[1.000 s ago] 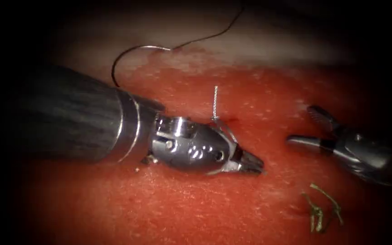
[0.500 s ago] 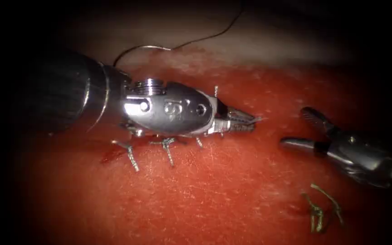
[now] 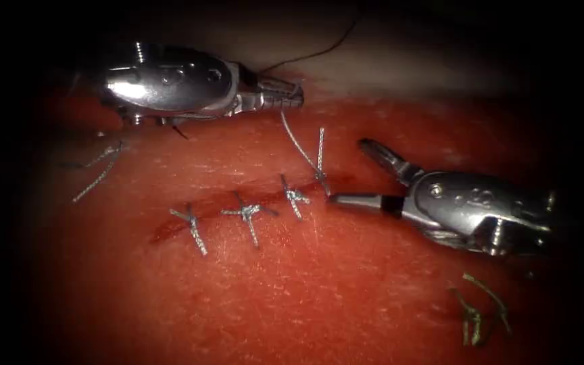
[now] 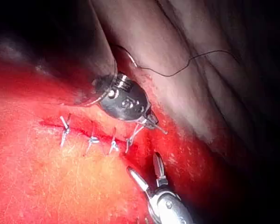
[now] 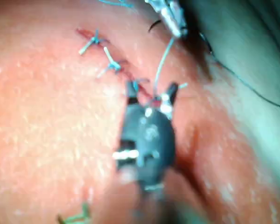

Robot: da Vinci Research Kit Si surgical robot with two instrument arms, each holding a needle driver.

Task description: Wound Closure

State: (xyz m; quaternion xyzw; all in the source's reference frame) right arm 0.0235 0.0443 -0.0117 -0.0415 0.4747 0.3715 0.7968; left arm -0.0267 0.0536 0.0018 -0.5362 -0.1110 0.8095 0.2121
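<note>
**Operator:** My left tool [image 3: 292,94] pinches the thread [image 3: 299,145] above the cut [image 3: 238,201]; right tool [image 3: 363,172], spread, holds nothing.

**Assistant:** Needle?

**Operator:** Can't tell. Risk, I'd judge: overtension tearing tissue [image 3: 319,290] beside 3 stitches [image 3: 248,215].

Lighting: dim field, bright centre.
You see the endoscope view lit at its middle and falling to black at every edge; glare marks the left tool [image 3: 293,94] and the right tool [image 3: 346,170].

You have a small greenish scrap [image 3: 479,309] lying on the red surface near its lower right corner, well apart from the stitched line.
</note>
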